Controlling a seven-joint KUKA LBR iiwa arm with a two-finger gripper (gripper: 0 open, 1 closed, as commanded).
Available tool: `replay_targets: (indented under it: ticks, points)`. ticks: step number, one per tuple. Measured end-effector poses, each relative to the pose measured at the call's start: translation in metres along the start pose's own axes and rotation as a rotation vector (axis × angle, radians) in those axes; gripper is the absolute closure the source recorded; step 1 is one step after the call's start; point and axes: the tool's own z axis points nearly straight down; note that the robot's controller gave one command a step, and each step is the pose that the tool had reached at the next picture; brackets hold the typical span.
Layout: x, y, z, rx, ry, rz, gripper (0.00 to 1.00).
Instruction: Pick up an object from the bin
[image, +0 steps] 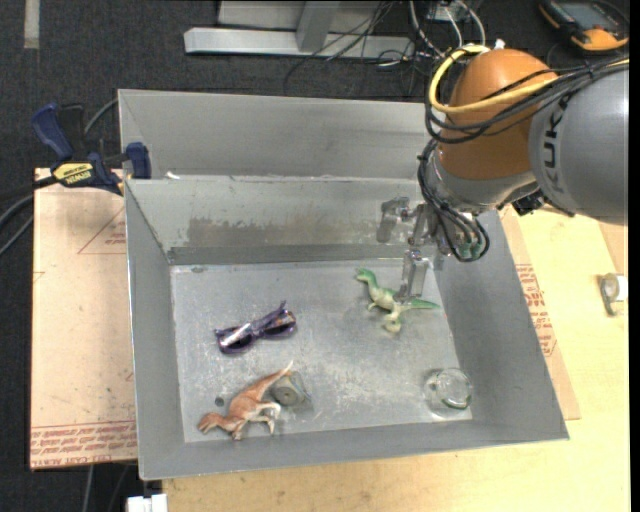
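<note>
Near the bin's right wall (490, 340), tool (413, 285) at green toy dinosaur (383, 297), grip unclear, bare floor (335, 355) leftward.

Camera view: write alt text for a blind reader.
The gripper is down at a green toy dinosaur at the right of a grey metal bin. Purple sunglasses, an orange toy dinosaur and a clear round object lie apart.

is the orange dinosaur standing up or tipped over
Tipped over: the orange dinosaur lies flat on its side, legs stretched along the bin floor.
</note>
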Motion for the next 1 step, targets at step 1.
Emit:
replay_targets:
  ticks: [1]
  points:
    - [-0.0012,0.0001,-0.0051,0.001,-0.007,-0.001,0.00]
